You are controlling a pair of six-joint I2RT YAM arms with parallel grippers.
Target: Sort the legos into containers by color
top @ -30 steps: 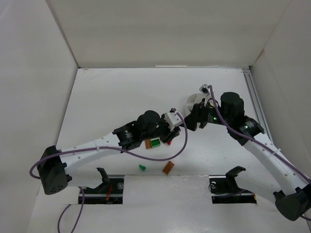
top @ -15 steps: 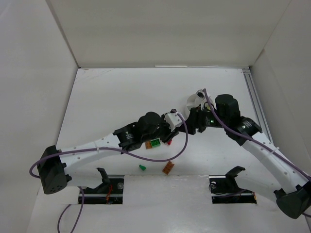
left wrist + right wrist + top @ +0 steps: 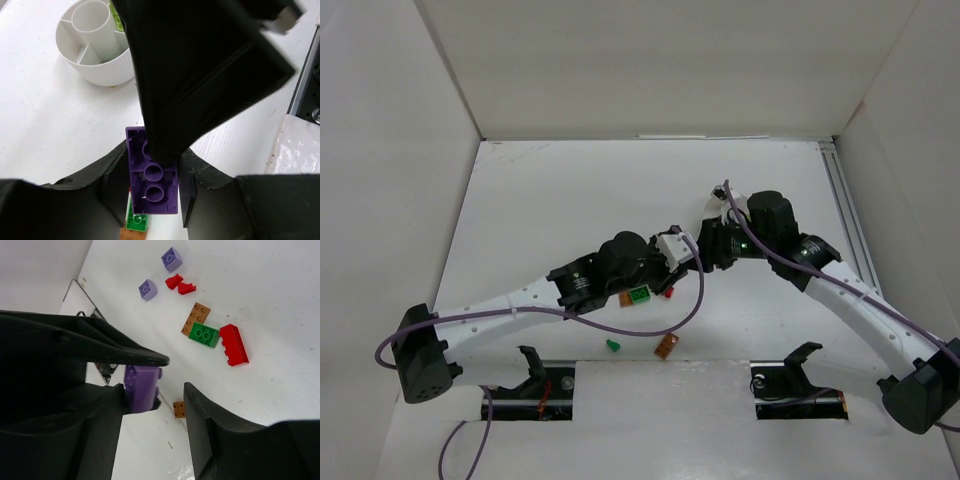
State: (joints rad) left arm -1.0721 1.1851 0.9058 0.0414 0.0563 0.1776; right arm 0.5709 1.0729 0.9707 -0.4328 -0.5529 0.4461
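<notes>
Bright, even overhead light; faint soft shadows; close foreground blurred.

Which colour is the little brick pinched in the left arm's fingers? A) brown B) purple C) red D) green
B: the left wrist view shows a purple brick clamped between the left fingers.
</notes>
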